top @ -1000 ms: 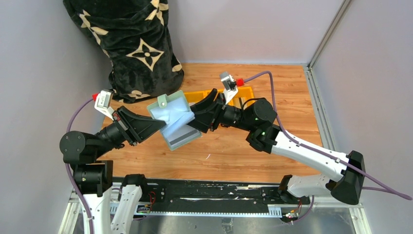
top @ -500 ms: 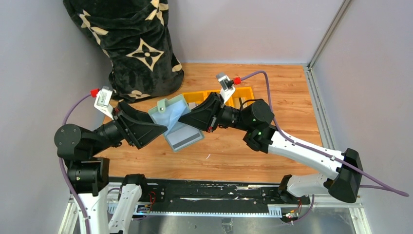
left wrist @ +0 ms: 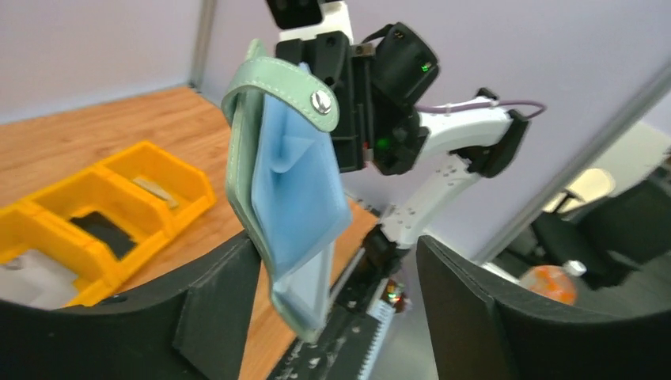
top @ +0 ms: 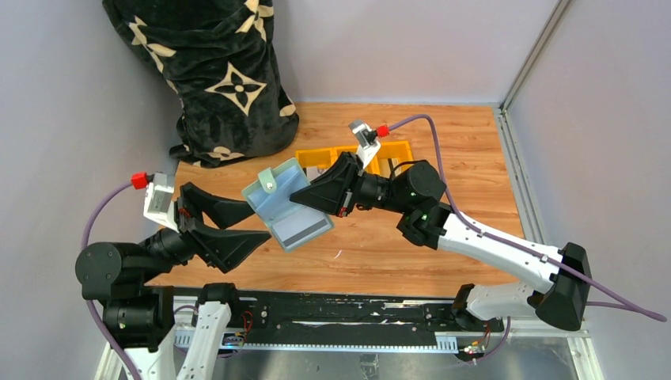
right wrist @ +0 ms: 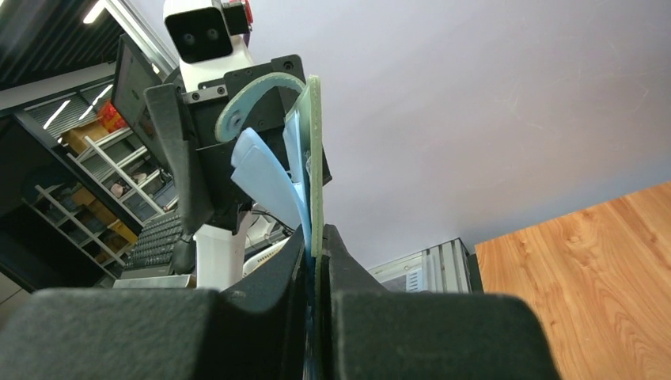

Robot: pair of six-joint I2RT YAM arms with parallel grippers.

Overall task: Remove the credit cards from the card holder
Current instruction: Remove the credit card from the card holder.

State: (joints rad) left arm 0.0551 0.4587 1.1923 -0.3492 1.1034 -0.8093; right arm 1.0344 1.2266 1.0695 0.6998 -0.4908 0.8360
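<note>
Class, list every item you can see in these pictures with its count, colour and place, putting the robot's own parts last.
card holder: one, sage green with bluish clear sleeves, open, held above the table
credit card: one showing, pale with a dark stripe, in the holder's lower sleeve
tray: one, yellow, three compartments, far side of the table
black item: one, tray's middle compartment
fabric bundle: one, black with beige stars, far left corner
table: one, wood-brown
left gripper: one, black, open, close to the holder's left edge
right gripper: one, black, shut on the card holder
</note>
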